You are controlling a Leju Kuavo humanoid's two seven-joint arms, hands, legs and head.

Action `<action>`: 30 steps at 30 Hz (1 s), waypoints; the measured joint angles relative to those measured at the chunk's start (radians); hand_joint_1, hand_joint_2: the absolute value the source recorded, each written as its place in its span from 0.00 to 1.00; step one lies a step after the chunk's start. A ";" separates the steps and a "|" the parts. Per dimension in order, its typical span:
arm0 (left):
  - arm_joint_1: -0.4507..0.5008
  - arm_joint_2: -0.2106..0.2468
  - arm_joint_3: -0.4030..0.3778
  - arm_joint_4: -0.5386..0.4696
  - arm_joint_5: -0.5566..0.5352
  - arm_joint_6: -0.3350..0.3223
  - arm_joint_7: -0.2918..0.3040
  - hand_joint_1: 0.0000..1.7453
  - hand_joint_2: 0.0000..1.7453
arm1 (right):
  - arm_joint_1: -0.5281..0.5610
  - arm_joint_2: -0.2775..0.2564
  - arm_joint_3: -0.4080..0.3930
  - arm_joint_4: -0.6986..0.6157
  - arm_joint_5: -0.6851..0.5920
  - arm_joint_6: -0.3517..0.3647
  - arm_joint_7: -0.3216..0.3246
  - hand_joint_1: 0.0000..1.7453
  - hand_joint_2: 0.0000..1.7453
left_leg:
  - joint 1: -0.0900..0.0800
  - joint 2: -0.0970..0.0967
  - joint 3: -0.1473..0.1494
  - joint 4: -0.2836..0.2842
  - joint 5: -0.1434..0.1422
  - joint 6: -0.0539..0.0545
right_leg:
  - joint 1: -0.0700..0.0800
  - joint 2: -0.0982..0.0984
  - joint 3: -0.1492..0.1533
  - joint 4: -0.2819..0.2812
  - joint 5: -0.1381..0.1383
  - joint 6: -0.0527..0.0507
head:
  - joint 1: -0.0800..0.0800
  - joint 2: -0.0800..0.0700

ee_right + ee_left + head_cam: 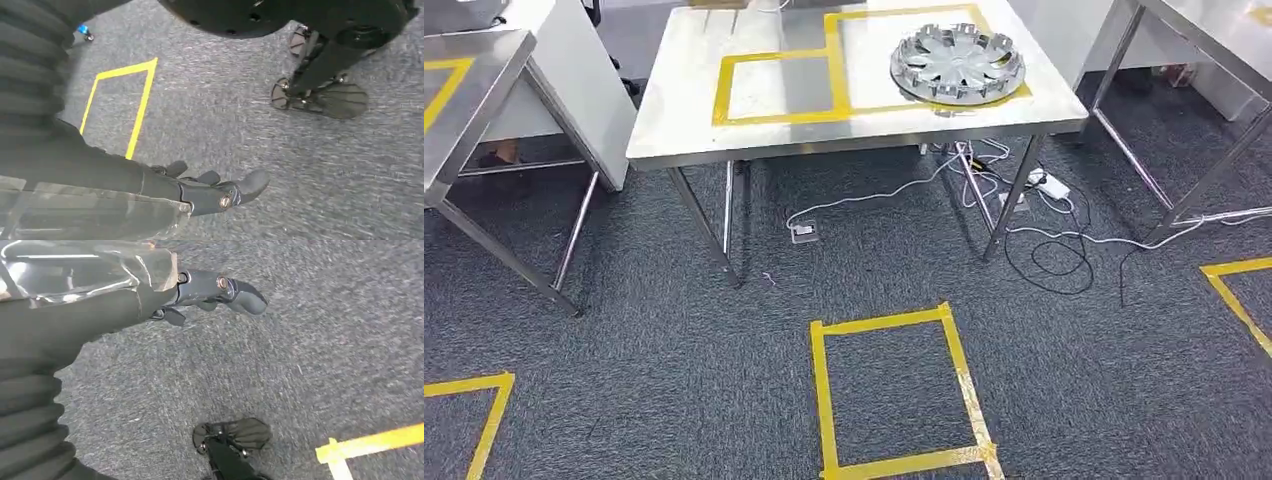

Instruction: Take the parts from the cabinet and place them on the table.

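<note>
The part (957, 63), a round silver wheel cover, is lying flat on the tabletop (754, 135) in the upper right of the head view, inside the right-hand yellow taped rectangle, with its near rim reaching the tape line. The taped rectangle (779, 88) to its left is showing bare steel. No cabinet is appearing in these pictures.

The left hand (215, 292) is hanging over grey carpet (674, 360), holding nothing, thumb stretched out and dark fingers loosely curled beneath it. The right hand (215, 187) is hanging likewise above the carpet, holding nothing, fingers loosely apart, with a yellow floor outline (122, 102) beyond it.

Judging by this, one part is already delivered and the robot is probably going between stations with both hands free. To do this step well, it should be turning toward the cabinet with arms kept low and close to the body, steering clear of the white cables (984, 190) trailing under the table, and stopping squarely inside a yellow floor square (894, 395) before reaching, so the next part is lifted from a steady stance.
</note>
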State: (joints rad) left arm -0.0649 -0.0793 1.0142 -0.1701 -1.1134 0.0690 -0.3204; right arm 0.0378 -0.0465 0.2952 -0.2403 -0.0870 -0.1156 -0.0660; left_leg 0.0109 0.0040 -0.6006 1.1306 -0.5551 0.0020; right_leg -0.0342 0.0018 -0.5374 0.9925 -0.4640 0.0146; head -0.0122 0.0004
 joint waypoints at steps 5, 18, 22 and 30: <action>0.058 0.006 -0.112 0.000 0.134 -0.006 0.040 0.00 0.00 | -0.005 0.008 -0.031 -0.033 0.009 0.013 0.006 0.00 0.00 | 0.000 0.000 -0.035 0.098 -0.004 0.005 | 0.008 0.001 -0.001 0.001 0.000 -0.001 | 0.000 0.000; 0.116 0.029 -0.388 -0.051 0.446 -0.025 0.127 0.00 0.00 | 0.017 0.021 -0.109 -0.088 0.034 0.045 0.025 0.00 0.00 | -0.013 0.005 0.064 -0.161 0.109 0.061 | 0.016 -0.001 -0.138 0.272 -0.121 0.005 | 0.004 0.000; 0.102 0.032 -0.476 -0.117 0.544 -0.031 0.154 0.00 0.00 | 0.071 0.021 -0.132 -0.064 0.041 0.055 0.033 0.00 0.00 | -0.016 0.003 0.060 -0.150 0.108 0.058 | 0.016 -0.002 -0.061 0.147 -0.058 0.035 | 0.004 0.000; 0.100 0.049 -0.637 -0.194 0.726 -0.040 0.207 0.00 0.00 | 0.119 0.031 -0.175 -0.051 0.057 0.075 0.042 0.00 0.00 | -0.020 0.006 0.052 -0.127 0.096 0.026 | 0.009 -0.001 0.016 -0.007 -0.010 -0.006 | 0.004 0.000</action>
State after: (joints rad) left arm 0.0349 -0.0305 0.3774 -0.3639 -0.3870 0.0294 -0.1137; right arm 0.1566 -0.0156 0.1202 -0.2914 -0.0298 -0.0404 -0.0237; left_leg -0.0090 0.0098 -0.5491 1.0037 -0.4590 0.0281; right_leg -0.0255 0.0004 -0.5217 0.9851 -0.4738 0.0089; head -0.0084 0.0004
